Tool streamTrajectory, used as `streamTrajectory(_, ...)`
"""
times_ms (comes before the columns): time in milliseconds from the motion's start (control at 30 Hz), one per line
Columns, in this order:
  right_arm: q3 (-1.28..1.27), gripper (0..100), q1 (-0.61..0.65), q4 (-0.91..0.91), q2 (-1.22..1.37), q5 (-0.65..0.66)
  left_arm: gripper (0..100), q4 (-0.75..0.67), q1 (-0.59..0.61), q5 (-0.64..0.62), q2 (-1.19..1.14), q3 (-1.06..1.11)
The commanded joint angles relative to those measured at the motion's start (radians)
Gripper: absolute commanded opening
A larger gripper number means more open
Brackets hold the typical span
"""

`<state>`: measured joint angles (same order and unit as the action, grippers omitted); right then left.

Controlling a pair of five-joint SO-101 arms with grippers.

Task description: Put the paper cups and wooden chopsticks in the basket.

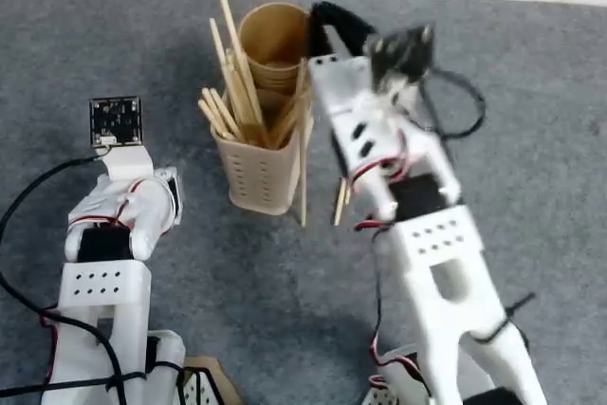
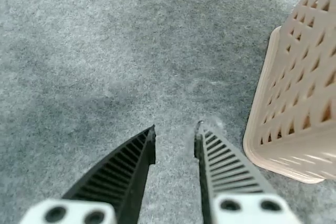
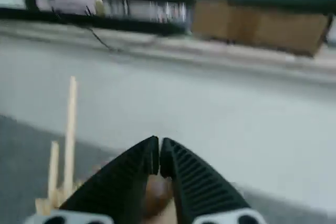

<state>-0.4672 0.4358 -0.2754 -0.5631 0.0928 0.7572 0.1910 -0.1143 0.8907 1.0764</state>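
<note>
The right fingers (image 3: pixel 153 153) are closed tip to tip with nothing visibly between them. They hang just above the mouth of the paper cups (image 1: pixel 275 37); a brown curve below the tips in the right wrist view looks like that rim, though it is too blurred to be sure. The left fingers (image 2: pixel 148 142) stand slightly apart and empty over bare counter (image 2: pixel 105 51), just beside the basket (image 2: pixel 299 93) wall.

Judged from this, the cups are in and the work is down to loose sticks. Two stray sticks (image 1: pixel 303 187) show at the basket's right wall, beside the right arm; whether they lean on it or lie outside cannot be told.

To do the step well, the right arm should rise straight off the cup mouth so it drags neither the stack nor the upright sticks. It should then spread its fingers wide, take a stray stick near its middle (a thin stick slips from a tip pinch), and feed it end first beside the cups.

The basket stands upright between the arms. The nested cups sit at its far side, and a bundle of chopsticks (image 1: pixel 232 92) fans up well above its rim.
</note>
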Motion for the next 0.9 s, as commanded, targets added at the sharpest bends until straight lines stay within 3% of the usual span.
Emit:
streamTrajectory(0,0.117,0.7,-0.070,-0.516,-0.041,-0.008,15,-0.020,0.010,-0.006,0.008,-0.004)
streamTrajectory(133,0.031,0.7,-0.179,-0.596,0.022,-0.005,15,-0.017,0.012,-0.006,0.008,-0.002)
streamTrajectory(267,-0.068,0.7,-0.189,-0.561,0.111,-0.008,15,-0.021,0.012,-0.006,0.015,0.015)
streamTrajectory(667,-0.367,0.7,0.151,-0.555,-0.082,-0.104,15,-0.021,0.012,-0.006,0.015,0.012)
streamTrajectory(867,-0.433,0.7,0.194,-0.535,-0.128,-0.106,15,-0.021,0.012,-0.006,0.015,0.012)
